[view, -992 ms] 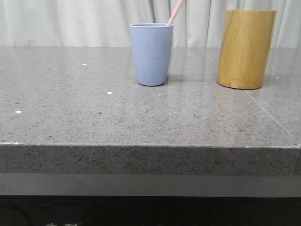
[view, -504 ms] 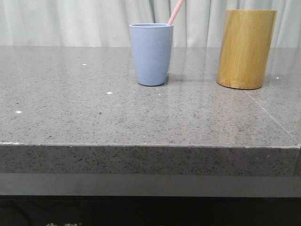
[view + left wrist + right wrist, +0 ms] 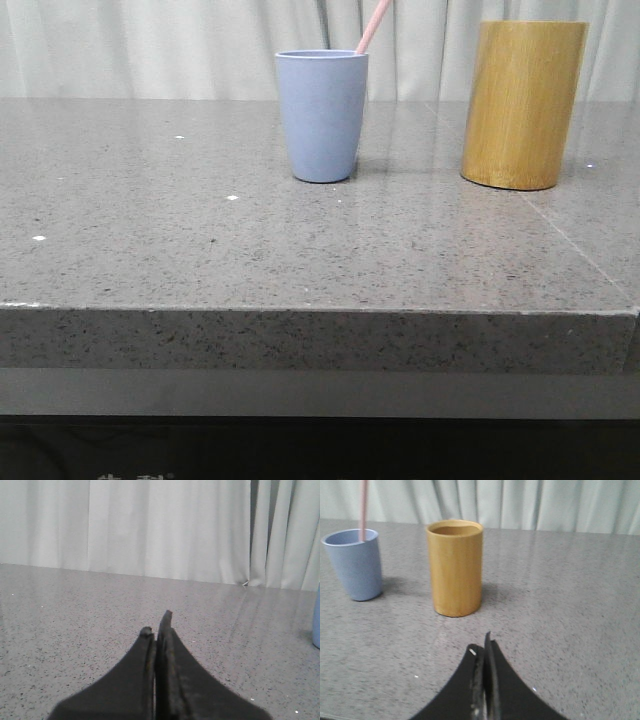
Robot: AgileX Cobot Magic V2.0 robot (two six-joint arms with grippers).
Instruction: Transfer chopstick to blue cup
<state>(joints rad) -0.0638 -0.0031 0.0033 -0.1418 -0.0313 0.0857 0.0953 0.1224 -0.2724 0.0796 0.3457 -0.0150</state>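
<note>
The blue cup (image 3: 322, 115) stands upright at the back middle of the grey table. A pale pink chopstick (image 3: 373, 26) stands in it and leans to the right over its rim. In the right wrist view the blue cup (image 3: 354, 564) and the chopstick (image 3: 363, 507) show beside the bamboo cylinder (image 3: 455, 567). My right gripper (image 3: 484, 647) is shut and empty, low over the table, apart from the bamboo cylinder. My left gripper (image 3: 157, 625) is shut and empty over bare table; a sliver of the blue cup (image 3: 316, 616) shows at that view's edge. Neither gripper shows in the front view.
The yellow-brown bamboo cylinder (image 3: 523, 104) stands right of the blue cup. Its inside, as far as it shows, holds nothing. White curtains (image 3: 150, 45) hang behind the table. The table's front edge (image 3: 320, 310) runs across the front view.
</note>
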